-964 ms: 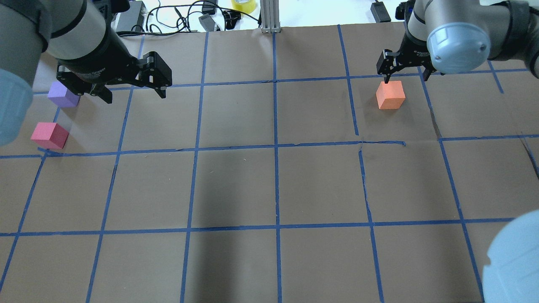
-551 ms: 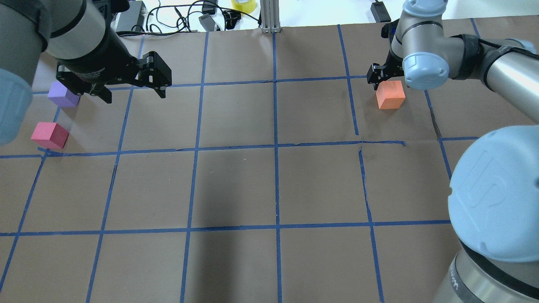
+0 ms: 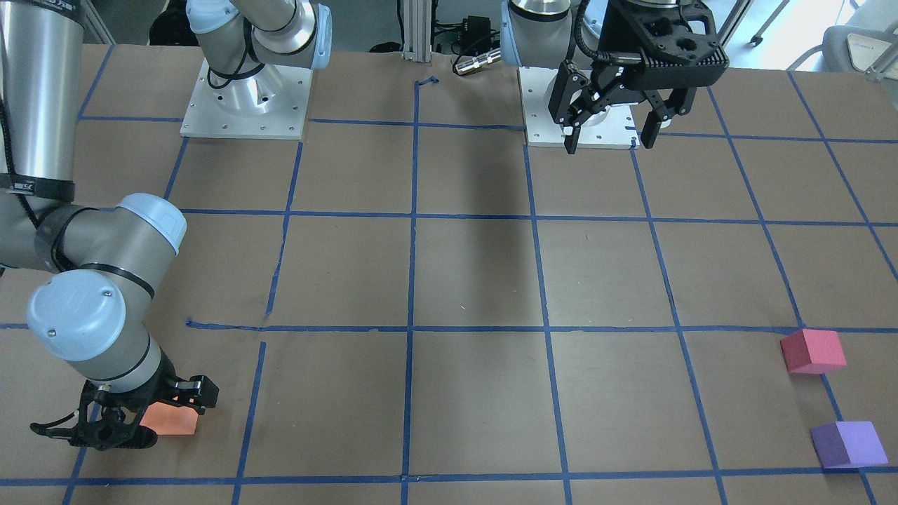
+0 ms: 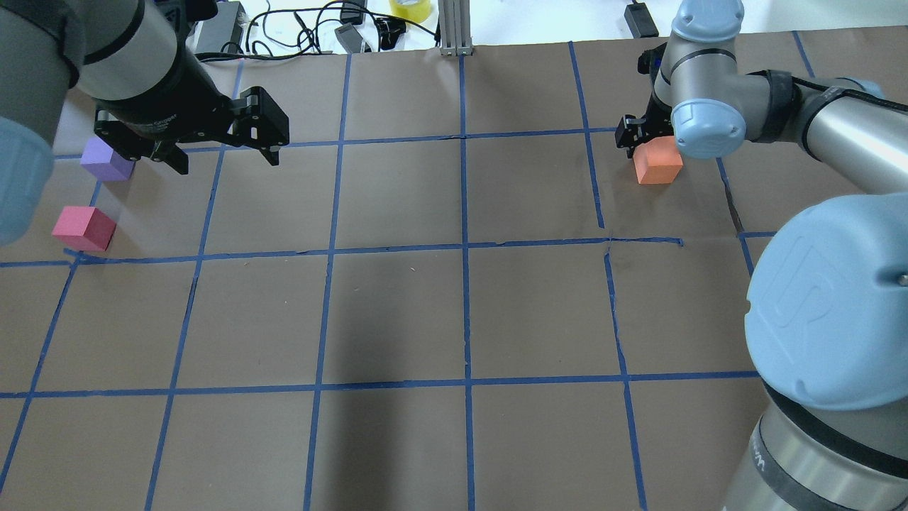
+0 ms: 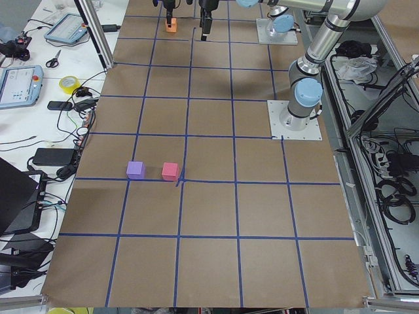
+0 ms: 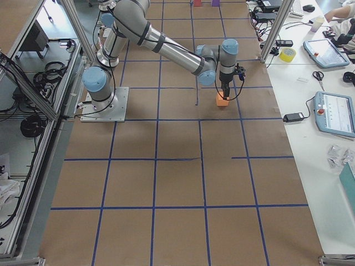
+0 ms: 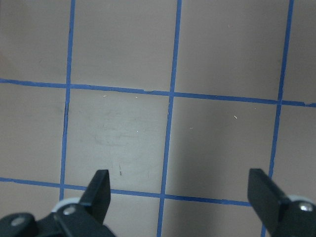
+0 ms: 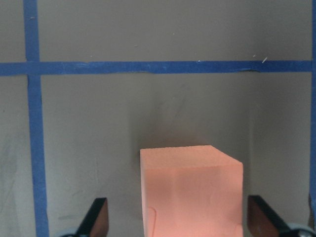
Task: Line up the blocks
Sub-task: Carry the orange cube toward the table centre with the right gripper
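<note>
While the right pincer (image 8: 177, 210) gapes, the orange block (image 8: 191, 190) sits inside it.

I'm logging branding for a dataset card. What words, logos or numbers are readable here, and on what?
"UR": faint embossed logo on the right arm's blue joint cap.
White print on the body of the left gripper: too blurred to read.
White print on the right arm's black band: too small to read.
Orange block, pinkish-red block, purple block: no markings.
</note>
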You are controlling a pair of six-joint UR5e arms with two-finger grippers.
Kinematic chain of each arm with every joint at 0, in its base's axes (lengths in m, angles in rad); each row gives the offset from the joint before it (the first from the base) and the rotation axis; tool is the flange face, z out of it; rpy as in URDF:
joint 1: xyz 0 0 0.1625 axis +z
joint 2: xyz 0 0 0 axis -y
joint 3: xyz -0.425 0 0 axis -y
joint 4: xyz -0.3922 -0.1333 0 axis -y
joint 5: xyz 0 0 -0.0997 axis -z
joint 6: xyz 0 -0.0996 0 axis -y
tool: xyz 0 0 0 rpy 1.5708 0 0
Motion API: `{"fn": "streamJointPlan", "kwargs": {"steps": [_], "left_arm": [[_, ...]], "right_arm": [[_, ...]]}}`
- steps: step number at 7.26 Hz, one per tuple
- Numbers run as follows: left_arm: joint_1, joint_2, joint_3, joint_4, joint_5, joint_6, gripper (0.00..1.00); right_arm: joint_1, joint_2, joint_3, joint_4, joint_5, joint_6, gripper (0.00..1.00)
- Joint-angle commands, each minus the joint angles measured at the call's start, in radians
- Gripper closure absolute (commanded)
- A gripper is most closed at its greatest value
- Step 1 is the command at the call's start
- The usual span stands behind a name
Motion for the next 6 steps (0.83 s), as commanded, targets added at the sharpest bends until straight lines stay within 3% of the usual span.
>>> {"fn": "streamJointPlan", "kwargs": {"steps": [1,2,3,4,5,6], "left_arm": [[0.000,-0.006,0.000,0.002,-0.003,-0.001,0.00],[0.000,-0.006,0.000,0.002,-0.003,0.001,0.00],[0.000,-0.009,0.000,0.002,-0.003,0.001,0.00],[0.000,-0.009,0.000,0.004,-0.003,0.001,0.00],[0.000,-0.011,0.000,0.004,-0.005,0.001,0.00],[0.000,-0.009,0.000,0.004,-0.003,0.001,0.00]], "right_arm": [[-0.024,0.024,0.001,0.000,-0.001,-0.003,0.00],[-0.026,0.025,0.002,0.000,0.000,-0.026,0.00],[-0.027,0.043,0.002,0.000,0.003,-0.028,0.14],[-0.027,0.047,0.002,0.000,0.021,-0.025,0.52],[-0.027,0.045,0.001,-0.002,0.084,-0.017,0.77],[-0.027,0.041,0.001,0.001,0.087,-0.011,0.93]]}}
